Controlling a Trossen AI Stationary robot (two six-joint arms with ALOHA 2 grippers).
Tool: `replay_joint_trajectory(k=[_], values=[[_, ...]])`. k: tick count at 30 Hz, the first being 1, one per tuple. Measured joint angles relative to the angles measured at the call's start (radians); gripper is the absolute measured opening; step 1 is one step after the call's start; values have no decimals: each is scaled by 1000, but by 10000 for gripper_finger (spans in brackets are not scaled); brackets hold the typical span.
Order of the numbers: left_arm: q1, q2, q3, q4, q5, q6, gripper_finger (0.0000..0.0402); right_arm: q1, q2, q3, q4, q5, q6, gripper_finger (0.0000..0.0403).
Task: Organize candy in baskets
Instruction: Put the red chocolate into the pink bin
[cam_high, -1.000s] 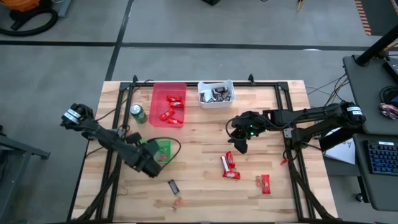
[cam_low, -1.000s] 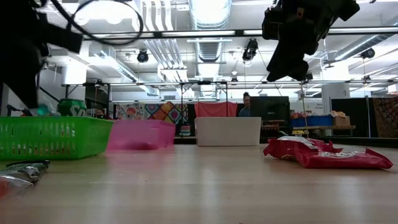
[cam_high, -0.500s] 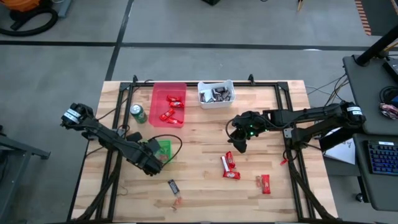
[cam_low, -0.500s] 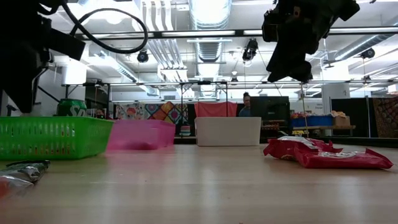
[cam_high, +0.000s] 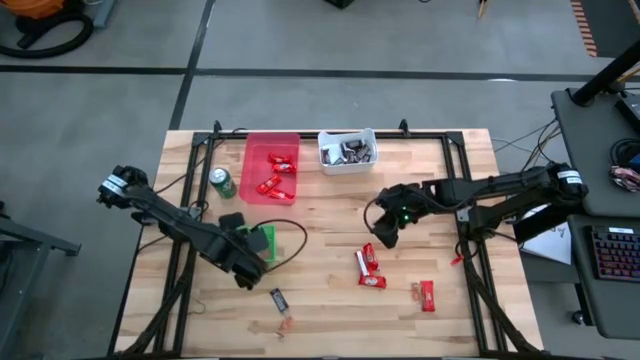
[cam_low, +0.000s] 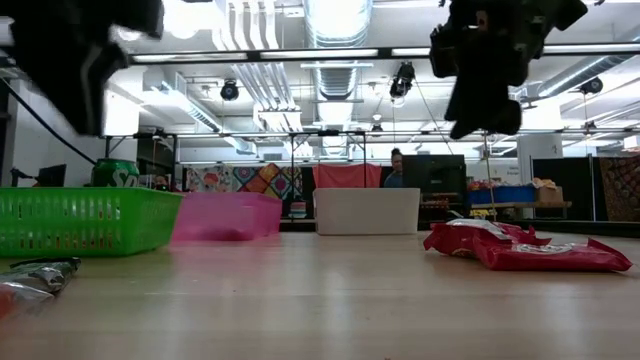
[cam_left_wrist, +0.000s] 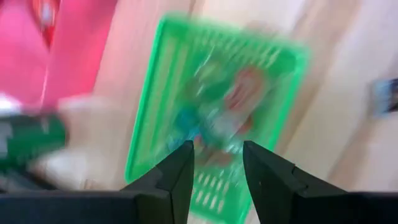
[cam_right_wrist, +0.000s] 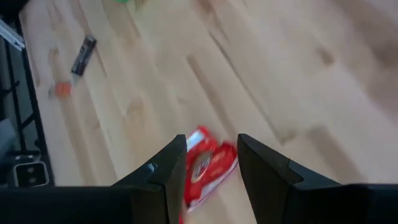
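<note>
Candy sits in all three bins: red bars in the red bin (cam_high: 271, 168), dark minis in the white bin (cam_high: 347, 151), mixed pieces in the green bin (cam_left_wrist: 217, 115). Loose red bars (cam_high: 367, 266) lie mid-table, another (cam_high: 427, 294) nearer the front edge, and a dark piece (cam_high: 278, 298) ahead of the green bin. Left gripper (cam_left_wrist: 217, 163) hangs over the green bin, fingers parted, empty. Right gripper (cam_right_wrist: 211, 163) hovers above the loose red bars, fingers apart, holding nothing. A can (cam_high: 221, 183) stands beside the red bin.

table centre (cam_high: 320, 235) open; soda can (cam_high: 221, 183) beside red basket (cam_high: 270, 167)
</note>
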Motion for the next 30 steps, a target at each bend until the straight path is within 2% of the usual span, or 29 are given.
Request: replay_joint_trajectory(k=[4,9,13,16,21,30], values=[[0,0,61,104,-45,172,115,43,0,0,-66,1,118,134],[0,0,85,308,-50,454,102,125,0,0,-170,6,276,134],[3,0,78,394,-51,586,92,195,2,0,-206,69,396,134],[4,0,65,403,-67,623,87,233,20,0,-205,100,451,134],[5,0,35,402,-148,621,84,249,96,0,-200,134,490,134],[5,1,30,402,-191,619,84,249,291,106,-199,136,414,134]])
